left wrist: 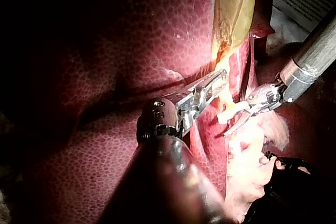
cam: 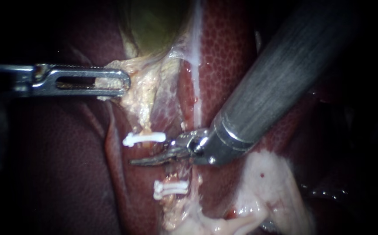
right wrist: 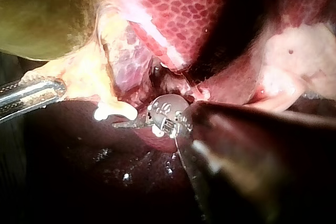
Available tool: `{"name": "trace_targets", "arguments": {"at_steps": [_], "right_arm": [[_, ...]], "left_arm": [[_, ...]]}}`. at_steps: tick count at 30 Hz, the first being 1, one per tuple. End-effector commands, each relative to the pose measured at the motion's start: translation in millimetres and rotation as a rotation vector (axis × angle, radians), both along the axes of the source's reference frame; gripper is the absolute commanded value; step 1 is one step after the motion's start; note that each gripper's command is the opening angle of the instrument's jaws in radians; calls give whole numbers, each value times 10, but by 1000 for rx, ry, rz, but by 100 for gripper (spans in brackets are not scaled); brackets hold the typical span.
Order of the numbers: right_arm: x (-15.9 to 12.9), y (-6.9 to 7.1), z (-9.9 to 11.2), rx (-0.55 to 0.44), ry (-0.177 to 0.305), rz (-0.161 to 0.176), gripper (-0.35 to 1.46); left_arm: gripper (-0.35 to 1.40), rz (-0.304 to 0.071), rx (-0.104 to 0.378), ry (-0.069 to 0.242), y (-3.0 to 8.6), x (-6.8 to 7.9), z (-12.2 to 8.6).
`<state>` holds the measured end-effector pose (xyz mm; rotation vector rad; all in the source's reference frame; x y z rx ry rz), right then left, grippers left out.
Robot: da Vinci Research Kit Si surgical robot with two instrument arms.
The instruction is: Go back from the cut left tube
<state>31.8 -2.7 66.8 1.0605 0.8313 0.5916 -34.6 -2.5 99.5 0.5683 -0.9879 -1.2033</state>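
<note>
At the far left I have the dark lobe of the liver point(cam: 45, 165), bare and unobstructed beneath my left instrument point(cam: 123, 82), whose shaft lies level across it. Its jaws are clamped on the yellowish tissue point(cam: 139, 80) hanging from the lower edge of the gallbladder point(cam: 154, 26), and that tissue shows past the jaw edges above and below. Moving right, the cut left tube point(cam: 170, 177) runs down the middle. Its upper end carries the upper clip point(cam: 143, 139) and its lower end the lower clips point(cam: 169, 188), with an open gap between the two ends. My right instrument point(cam: 136, 161) lies across that gap, its blades together and holding nothing, the tip pointing left over the reddish liver surface just past the tube's line. The upper clip sits just beside the blades' upper edge; I cannot tell whether they touch. The lower clips are near but apart from the underside. The right instrument's shaft point(cam: 276, 74) fills the upper right, lying over the red liver. Below it a pale mass point(cam: 267, 187) spreads toward the lower right, clear of the wrist, with a strip of bare liver between them.
</note>
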Motion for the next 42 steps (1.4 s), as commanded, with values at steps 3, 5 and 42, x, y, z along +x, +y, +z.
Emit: {"name": "trace_targets", "arguments": {"at_steps": [3, 5, 42], "right_arm": [[0, -1, 0, -2, -1, 2, -35], [1, -2, 1, -3, -1, 2, -35], [-46, -8, -38, -423, 153, 16, 143]], "left_arm": [[-35, 0, 0, 0, 0, 0, 0], [-35, 0, 0, 0, 0, 0, 0], [-35, 1, 0, 0, 0, 1, 0]]}}
